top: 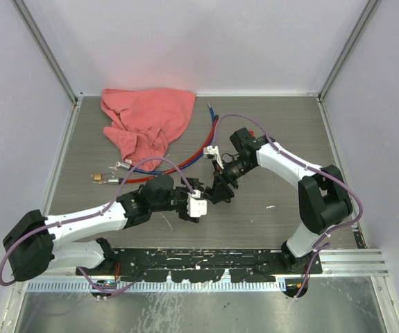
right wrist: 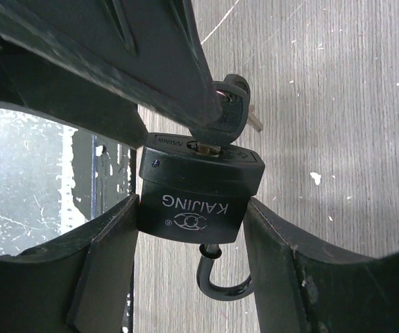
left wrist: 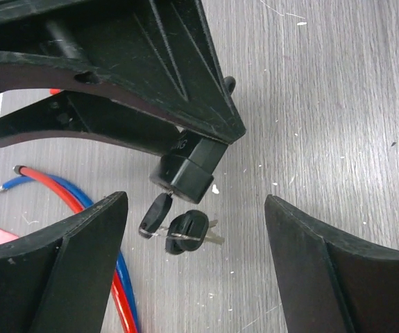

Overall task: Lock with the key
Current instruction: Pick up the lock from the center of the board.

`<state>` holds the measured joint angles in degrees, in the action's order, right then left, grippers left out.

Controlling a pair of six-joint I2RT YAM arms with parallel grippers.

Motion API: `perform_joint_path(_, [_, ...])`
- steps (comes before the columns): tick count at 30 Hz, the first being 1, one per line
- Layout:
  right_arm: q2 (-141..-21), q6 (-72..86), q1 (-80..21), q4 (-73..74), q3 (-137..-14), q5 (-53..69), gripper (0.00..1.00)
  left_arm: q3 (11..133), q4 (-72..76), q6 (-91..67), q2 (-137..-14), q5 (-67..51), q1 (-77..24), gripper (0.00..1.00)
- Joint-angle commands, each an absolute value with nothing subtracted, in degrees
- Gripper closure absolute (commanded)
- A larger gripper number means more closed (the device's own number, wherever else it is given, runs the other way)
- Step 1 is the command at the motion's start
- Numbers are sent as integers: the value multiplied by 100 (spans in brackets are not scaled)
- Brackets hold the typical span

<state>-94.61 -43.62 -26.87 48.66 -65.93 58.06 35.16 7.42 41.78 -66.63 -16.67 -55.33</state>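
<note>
Pale, bare walls (top: pixel 185 41) close in three sides of the cell, joined by slim metal corner posts (top: pixel 46 48). The floor of it is a grey, wood-grained desk (top: pixel 289 139), scuffed with fine scratches and flecked with white specks.

At the back left a pink cloth (top: pixel 147 121) lies crumpled. In front of it, near the left wall, sits a small brass piece (top: pixel 100 179) too small to identify. Red and blue cables (top: pixel 199 149) curve from there toward the middle of the desk.

The left arm (top: pixel 88 220) reaches in low from the near left corner to the centre. The left jaws stand wide apart and grip nothing, flanking the keys without touching them.

Between them is the black padlock (right wrist: pixel 199 173), at the middle of the desk. A black-headed key (left wrist: pixel 154 214) stands at the keyway in its end face, and a second key (left wrist: pixel 187 231) hangs beside it on a ring. The shackle (right wrist: pixel 220 281) is swung open at the other end.

The right jaws are closed on the padlock's body, one finger pressed to each side. The right arm (top: pixel 289 163) bends in from the right. Along the near edge runs a black, paint-chipped base plate (top: pixel 206 260).
</note>
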Motion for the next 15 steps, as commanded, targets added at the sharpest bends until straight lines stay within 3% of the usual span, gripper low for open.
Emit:
perform_joint_path(1, [-9395,-4585,-2678,5054,-6931,6449,98,3745,1397,4302,-6903,-1652,-5647,21])
perform_joint_path(15, [-9495,-4808,-2690,5310,-7011,6524,97,4205,1357,4373,-7669,-1380,-5753,43])
